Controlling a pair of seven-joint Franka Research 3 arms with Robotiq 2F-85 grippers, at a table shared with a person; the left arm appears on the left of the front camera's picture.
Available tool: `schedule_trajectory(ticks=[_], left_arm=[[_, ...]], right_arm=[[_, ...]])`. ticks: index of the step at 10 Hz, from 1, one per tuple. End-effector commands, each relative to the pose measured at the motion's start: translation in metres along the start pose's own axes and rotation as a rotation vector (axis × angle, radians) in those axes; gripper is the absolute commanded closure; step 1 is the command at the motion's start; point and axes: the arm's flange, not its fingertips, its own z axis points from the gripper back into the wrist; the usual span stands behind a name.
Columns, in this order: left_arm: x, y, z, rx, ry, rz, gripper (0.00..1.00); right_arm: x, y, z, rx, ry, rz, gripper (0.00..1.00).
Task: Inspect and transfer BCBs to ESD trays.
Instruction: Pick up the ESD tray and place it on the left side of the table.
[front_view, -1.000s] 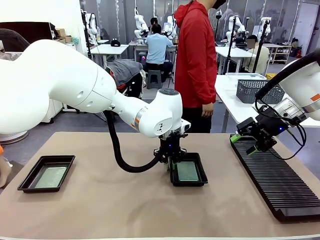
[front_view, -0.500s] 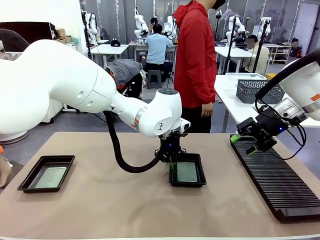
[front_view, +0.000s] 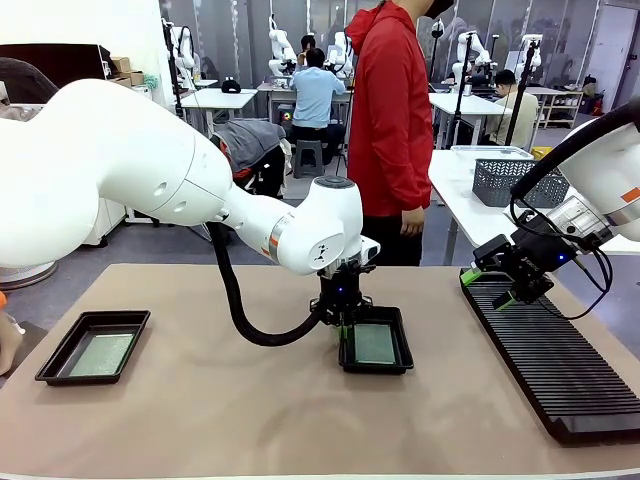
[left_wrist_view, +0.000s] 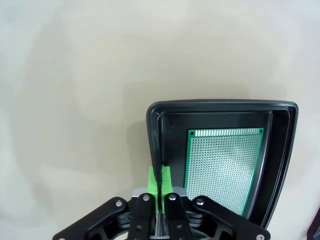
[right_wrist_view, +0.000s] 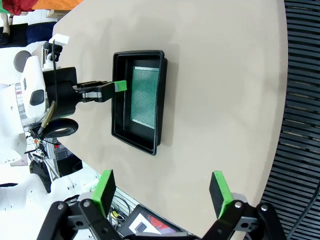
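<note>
The left hand (front_view: 344, 326) pinches the left rim of a black ESD tray (front_view: 376, 345) at mid-surface, its green pads pressed on the tray wall; a green perforated BCB (left_wrist_view: 225, 166) lies flat inside. A second tray (front_view: 93, 346) holding another board (front_view: 101, 354) sits far left. The right hand (front_view: 513, 291), fingers spread, hovers over the black slotted rack (front_view: 555, 365).

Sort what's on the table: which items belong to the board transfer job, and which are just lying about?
In the job:
- centre tray, its rim pinched by the left pincer
- board inside it
- left tray with board
- ribbed rack

Lying about:
- mesh basket, on the next table
</note>
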Motion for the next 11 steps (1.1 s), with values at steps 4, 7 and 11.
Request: schedule_trajectory(ticks=[4, 7, 11], left_arm=[[0.0, 0.0, 0.0, 0.0, -0.001, 0.0, 0.97], [-0.007, 0.023, 0.013, -0.124, 0.001, 0.003, 0.97], [-0.008, 0.055, 0.019, -0.269, -0.047, -0.005, 0.97]], right_arm=[[0.0, 0.002, 0.0, -0.01, -0.013, -0.021, 0.0], [0.0, 0.002, 0.0, -0.01, -0.013, -0.021, 0.0], [0.0, 0.002, 0.0, -0.01, -0.013, -0.021, 0.0]])
